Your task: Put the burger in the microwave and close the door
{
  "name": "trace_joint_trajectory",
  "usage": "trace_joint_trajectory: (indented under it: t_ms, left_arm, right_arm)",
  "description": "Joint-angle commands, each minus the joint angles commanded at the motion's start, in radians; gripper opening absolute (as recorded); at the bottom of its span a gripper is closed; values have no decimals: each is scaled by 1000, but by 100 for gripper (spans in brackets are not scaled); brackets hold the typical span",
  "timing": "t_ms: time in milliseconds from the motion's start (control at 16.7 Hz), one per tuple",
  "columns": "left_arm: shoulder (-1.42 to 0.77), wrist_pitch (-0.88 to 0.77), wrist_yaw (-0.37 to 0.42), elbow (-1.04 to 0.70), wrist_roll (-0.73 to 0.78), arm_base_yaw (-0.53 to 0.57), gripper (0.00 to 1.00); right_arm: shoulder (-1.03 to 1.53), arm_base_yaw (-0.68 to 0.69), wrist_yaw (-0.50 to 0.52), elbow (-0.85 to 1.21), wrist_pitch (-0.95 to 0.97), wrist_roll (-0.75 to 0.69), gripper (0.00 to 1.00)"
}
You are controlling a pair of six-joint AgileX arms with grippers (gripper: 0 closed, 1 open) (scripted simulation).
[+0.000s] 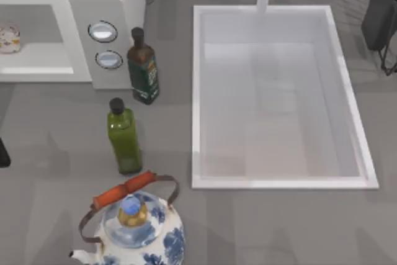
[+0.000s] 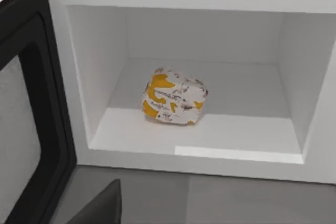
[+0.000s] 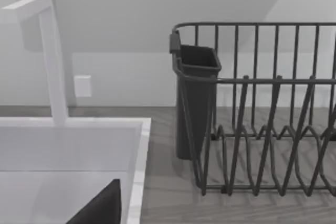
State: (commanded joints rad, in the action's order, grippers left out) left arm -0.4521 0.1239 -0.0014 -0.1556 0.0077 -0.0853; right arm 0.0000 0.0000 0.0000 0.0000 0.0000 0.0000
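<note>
From above, the microwave (image 1: 118, 4) sat at the table's far left with its cavity open, and the burger (image 1: 8, 37) lay inside it at the picture's left edge. Two dials (image 1: 103, 31) faced up on the control panel. A dark green bottle (image 1: 143, 66) stood just beside the panel, a lighter green bottle (image 1: 124, 136) nearer, and a blue-and-white kettle (image 1: 133, 228) nearest. The sink (image 1: 197, 91) lay to the right.

The left wrist camera faced the cavity: the burger (image 2: 173, 96) rested on its floor, untouched, and the door (image 2: 31, 114) stood swung open alongside.

The right wrist camera faced a dish rack (image 3: 252, 108), faucet (image 3: 52, 56) and sink rim (image 3: 139, 150)
</note>
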Motion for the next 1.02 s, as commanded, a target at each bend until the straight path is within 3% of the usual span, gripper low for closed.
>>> trace_joint_trajectory:
  t_ms: [360,780,1020]
  left_arm:
    - [388,-107,1,133,-8,71,100]
    - [452,-124,1,156,-8,85,100]
    - [452,-124,1,156,-8,85,70]
  right_arm:
    - [0,0,0,0,0,0,100]
    - [0,0,0,0,0,0,100]
    - [0,0,0,0,0,0,100]
